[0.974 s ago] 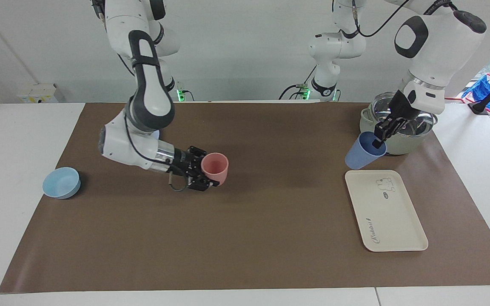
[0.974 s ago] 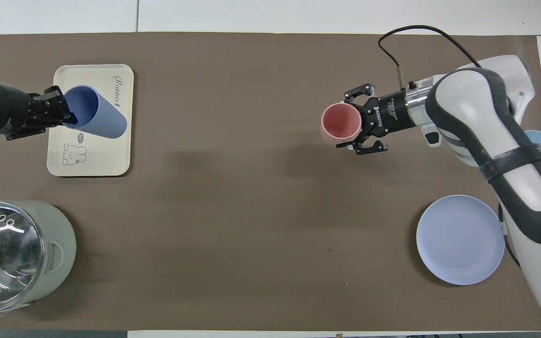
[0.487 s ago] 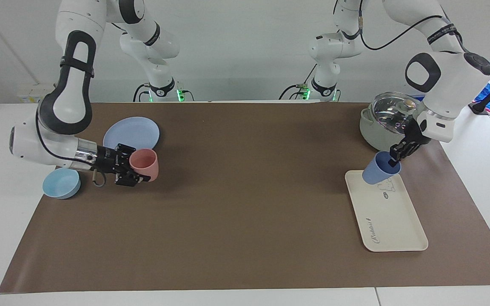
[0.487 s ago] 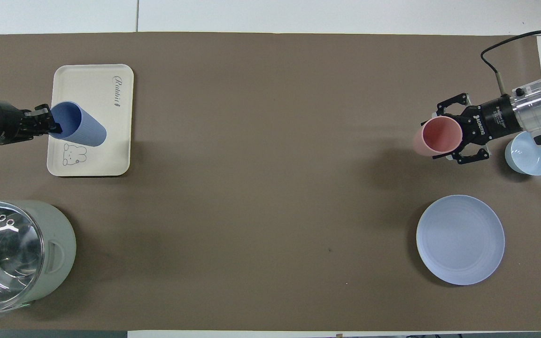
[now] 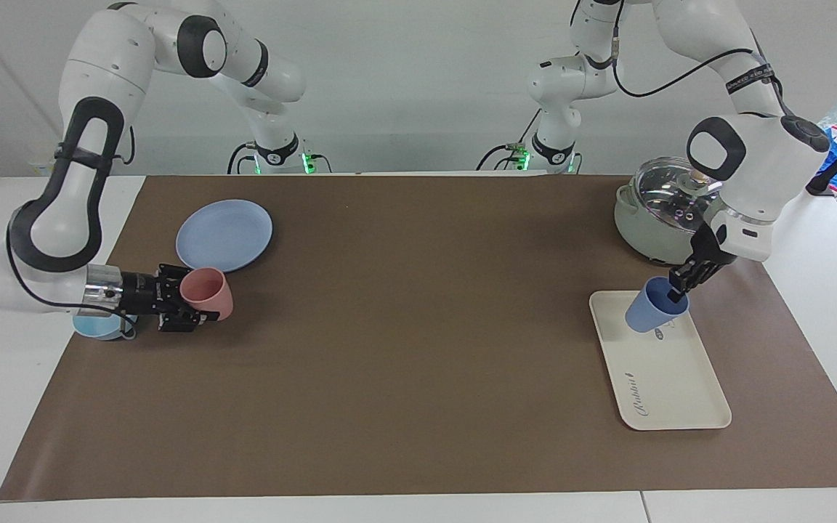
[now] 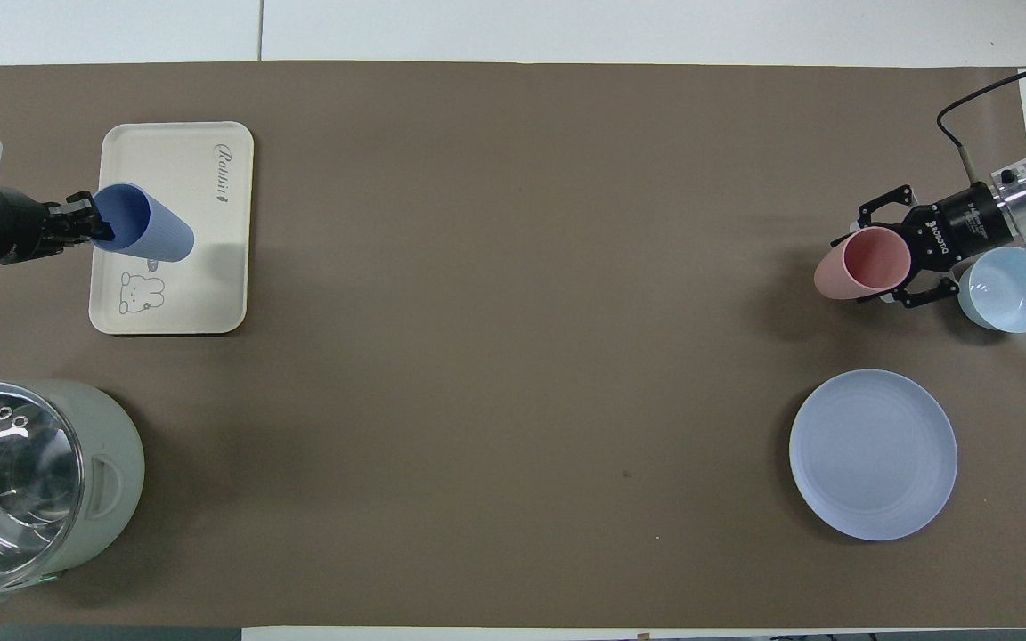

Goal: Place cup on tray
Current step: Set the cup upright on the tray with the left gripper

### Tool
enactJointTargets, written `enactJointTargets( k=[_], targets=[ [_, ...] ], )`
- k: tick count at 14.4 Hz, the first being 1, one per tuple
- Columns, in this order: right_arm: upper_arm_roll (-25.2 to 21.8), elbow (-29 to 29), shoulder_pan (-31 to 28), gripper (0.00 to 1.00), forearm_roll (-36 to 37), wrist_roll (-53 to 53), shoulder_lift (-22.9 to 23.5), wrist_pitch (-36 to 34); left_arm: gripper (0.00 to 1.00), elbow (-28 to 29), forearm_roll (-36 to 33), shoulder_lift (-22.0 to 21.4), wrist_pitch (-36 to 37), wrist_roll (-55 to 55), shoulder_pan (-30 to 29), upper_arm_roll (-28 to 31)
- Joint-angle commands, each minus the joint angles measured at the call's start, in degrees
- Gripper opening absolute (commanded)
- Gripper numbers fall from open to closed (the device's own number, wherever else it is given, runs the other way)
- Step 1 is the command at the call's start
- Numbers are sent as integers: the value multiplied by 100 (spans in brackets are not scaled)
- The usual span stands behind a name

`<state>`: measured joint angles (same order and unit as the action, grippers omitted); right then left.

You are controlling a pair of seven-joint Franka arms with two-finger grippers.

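facing view: left gripper (image 5: 676, 289) holds cup (image 5: 652, 308) tilted over tray (image 5: 669, 381).

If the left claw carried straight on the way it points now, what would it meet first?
Probably the cream-white rectangular plastic tray: the left claw, shut on the tilted periwinkle-blue plastic tumbler, points down at it. The tumbler's base would land first; the gap left is unclear.

My left end effector (image 5: 675, 293) is black on a white arm, and the cup (image 5: 654, 308) at it is periwinkle blue. The tray (image 5: 669, 378) is cream-white with a small bear drawing and dark script lettering. My right end effector (image 5: 197, 309) is black too, with a pink cup (image 5: 208, 292). The plate (image 5: 224, 234) is pale lavender-blue, the bowl (image 6: 1007, 289) light blue, and the desk (image 5: 418, 349) is covered in plain brown.
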<state>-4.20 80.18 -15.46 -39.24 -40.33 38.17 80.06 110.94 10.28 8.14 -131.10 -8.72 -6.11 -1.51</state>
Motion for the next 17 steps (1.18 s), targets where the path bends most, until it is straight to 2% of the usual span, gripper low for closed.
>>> enactJointTargets(
  k=[1,5,13,14,15,17],
  targets=[
    [121,-907,-80,0,109,25,674,-456,0,42,-105,415,-669,194,-83,-25],
    [191,-1198,-80,0,162,34,964,-439,0,164,-149,495,-785,414,-127,-25],
    [191,-917,-80,0,364,219,912,-210,0,262,-149,601,-1049,599,-110,-25],
    [191,-890,-80,0,364,228,912,-184,37,253,-149,601,-1040,599,-118,-25],
    [191,-812,-80,0,364,228,912,-114,99,235,-149,601,-1023,599,-110,-25],
    [191,-732,-80,0,364,245,903,-44,100,157,-149,523,-839,590,-92,-16]
  ],
)
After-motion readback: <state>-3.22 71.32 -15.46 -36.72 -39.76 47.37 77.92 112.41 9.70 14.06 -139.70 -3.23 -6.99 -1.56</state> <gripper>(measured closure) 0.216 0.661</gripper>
